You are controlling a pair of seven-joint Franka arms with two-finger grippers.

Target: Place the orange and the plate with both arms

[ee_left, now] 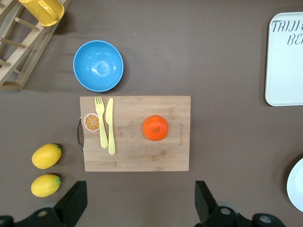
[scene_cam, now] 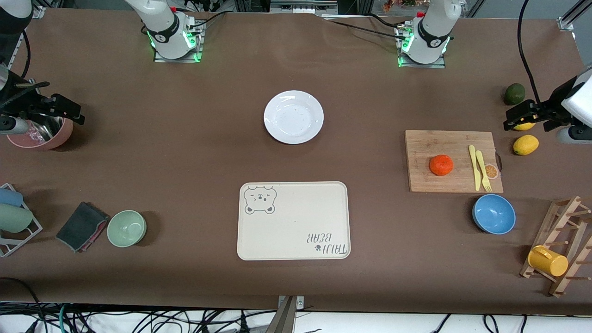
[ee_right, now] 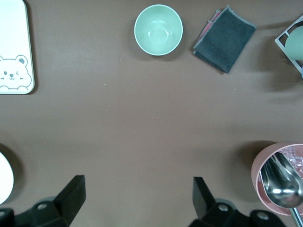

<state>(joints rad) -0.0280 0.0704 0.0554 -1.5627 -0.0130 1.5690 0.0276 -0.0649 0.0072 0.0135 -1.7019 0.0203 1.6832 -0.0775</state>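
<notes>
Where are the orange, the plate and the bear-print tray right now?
orange [scene_cam: 441, 165]: front view, middle of its skin, on the cutting board.
plate [scene_cam: 293, 117]: front view, centre of its white face.
bear-print tray [scene_cam: 293, 221]: front view, bare middle of its surface.

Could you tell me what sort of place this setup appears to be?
Most likely a robotics lab staged as a kitchen table: two arms bolted to a brown-covered table, loose cables along its edge, and kitchenware laid out, such as the plate, the orange on a cutting board, and a bear-print tray.
</notes>
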